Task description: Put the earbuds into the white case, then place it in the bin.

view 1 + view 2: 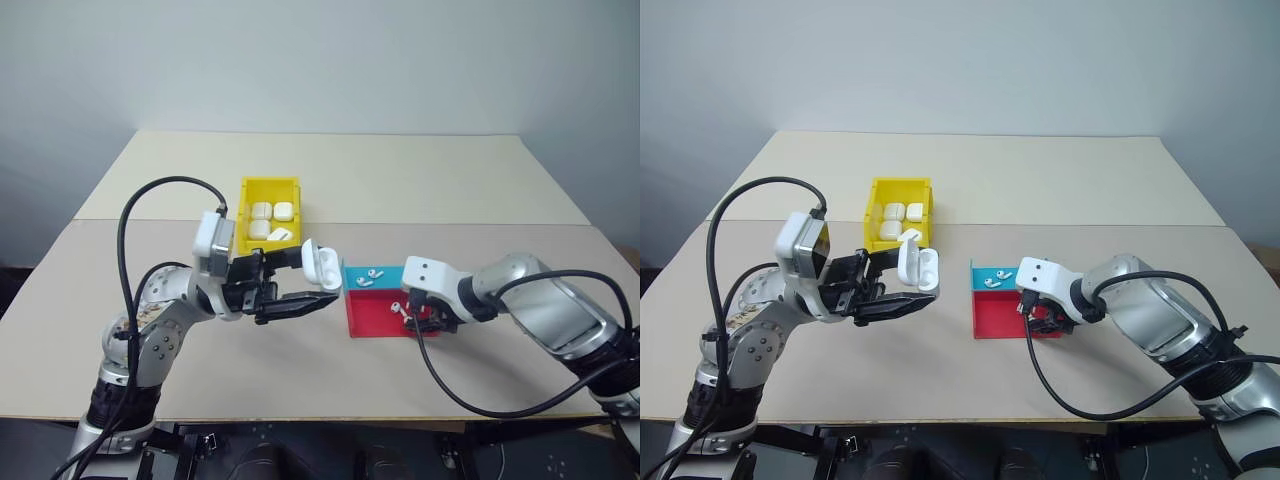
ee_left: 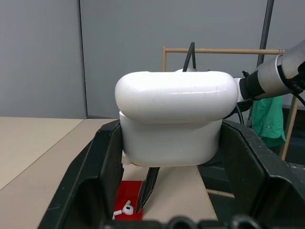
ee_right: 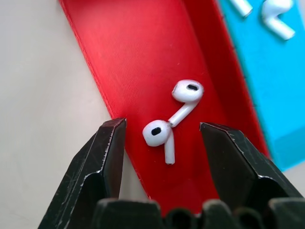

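Note:
My left gripper [image 1: 316, 287] is shut on the white case [image 1: 322, 264], held above the table with its lid hinged open; in the left wrist view the case [image 2: 174, 125] sits clamped between the two black fingers. My right gripper [image 3: 162, 127] points down into the red half of the tray [image 1: 368, 322], open, with its fingers on either side of two earbuds [image 3: 157, 133] that lie touching each other on the red floor. Two more earbuds [image 1: 368, 276] lie in the teal half. The yellow bin [image 1: 246, 190] stands behind the left gripper.
Several white cases [image 1: 262, 211] lie inside the bin. The tray sits on the tan table [image 1: 450, 180] between the two arms. Black cables loop from both wrists. Bare tabletop stretches behind the bin and the tray.

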Robot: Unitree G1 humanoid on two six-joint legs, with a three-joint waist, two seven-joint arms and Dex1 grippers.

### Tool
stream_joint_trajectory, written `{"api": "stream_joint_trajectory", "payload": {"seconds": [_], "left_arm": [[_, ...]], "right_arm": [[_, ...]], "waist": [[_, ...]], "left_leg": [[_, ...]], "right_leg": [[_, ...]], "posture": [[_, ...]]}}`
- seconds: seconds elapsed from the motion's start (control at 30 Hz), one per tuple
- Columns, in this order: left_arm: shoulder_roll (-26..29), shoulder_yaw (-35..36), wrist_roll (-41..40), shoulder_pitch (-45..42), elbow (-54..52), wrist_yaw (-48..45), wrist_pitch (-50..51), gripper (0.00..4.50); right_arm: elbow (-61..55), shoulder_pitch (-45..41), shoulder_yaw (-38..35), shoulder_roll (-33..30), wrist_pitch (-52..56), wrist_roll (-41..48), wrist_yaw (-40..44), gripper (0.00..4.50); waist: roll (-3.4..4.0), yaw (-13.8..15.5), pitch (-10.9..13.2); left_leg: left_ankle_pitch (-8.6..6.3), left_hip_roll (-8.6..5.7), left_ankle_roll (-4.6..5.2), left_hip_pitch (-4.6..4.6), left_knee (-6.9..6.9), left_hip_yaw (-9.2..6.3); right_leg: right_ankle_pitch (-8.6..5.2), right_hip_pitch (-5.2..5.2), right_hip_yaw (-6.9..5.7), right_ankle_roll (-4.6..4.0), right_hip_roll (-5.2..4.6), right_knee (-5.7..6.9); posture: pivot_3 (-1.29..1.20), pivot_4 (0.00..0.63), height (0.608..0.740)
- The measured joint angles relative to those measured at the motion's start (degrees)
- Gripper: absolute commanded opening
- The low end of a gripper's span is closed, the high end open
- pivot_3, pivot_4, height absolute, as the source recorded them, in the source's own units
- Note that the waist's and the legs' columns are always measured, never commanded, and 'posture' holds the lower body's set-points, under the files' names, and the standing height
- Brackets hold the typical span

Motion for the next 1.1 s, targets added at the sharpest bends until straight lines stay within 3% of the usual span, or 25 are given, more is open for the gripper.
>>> {"api": "stream_joint_trajectory", "payload": {"seconds": [0.4, 0.5, 0.67, 0.87, 1.1], "left_arm": [[0.01, -0.05, -0.05, 1.26, -1.87, 1.41, 1.17, 2.78], [0.20, -0.05, -0.06, 1.53, -1.91, 1.41, 1.19, 2.78], [0.50, -0.05, -0.06, 1.53, -1.92, 1.41, 1.20, 2.78], [0.56, -0.12, -0.02, 1.52, -2.16, 2.22, 1.35, 2.78], [-0.87, -0.28, -0.07, -0.75, -2.20, 9.24, 4.44, 2.78]], "right_arm": [[4.11, -0.24, 0.56, 2.36, -2.69, -4.29, 3.81, 2.94], [4.43, -0.24, 0.50, 2.54, -2.78, -4.54, 4.67, 2.34], [4.57, -0.39, 0.38, 3.11, -2.85, -5.24, 5.74, 0.69], [4.58, -0.04, -0.61, 3.72, -1.96, -5.28, 5.88, 0.60], [1.59, 3.08, -8.58, 3.46, 4.43, -0.20, 5.60, 0.60]], "waist": [[0.00, -0.02, 0.00], [0.00, -0.01, 0.00], [0.01, -0.01, 0.00], [0.01, 0.00, -0.01], [0.00, 0.14, 0.00]], "left_leg": [[0.00, 0.01, -0.01, 0.01, 0.00, 0.00], [0.00, 0.01, 0.00, 0.01, 0.01, 0.00], [0.00, 0.01, 0.00, 0.02, 0.01, 0.00], [0.00, 0.01, 0.00, 0.02, 0.00, 0.00], [0.00, -0.01, 0.00, 0.00, 0.01, -0.03]], "right_leg": [[0.00, 0.02, -0.01, 0.00, 0.01, 0.00], [0.00, 0.02, -0.01, 0.00, 0.01, 0.00], [0.00, 0.03, -0.01, 0.00, 0.01, 0.00], [0.00, 0.03, -0.01, 0.00, 0.01, 0.00], [0.00, 0.04, -0.01, 0.00, 0.00, 0.00]], "posture": [[0.00, 0.150, 0.740], [0.00, 0.150, 0.740], [0.00, 0.150, 0.740], [0.00, 0.150, 0.740], [0.00, 0.150, 0.740]]}}
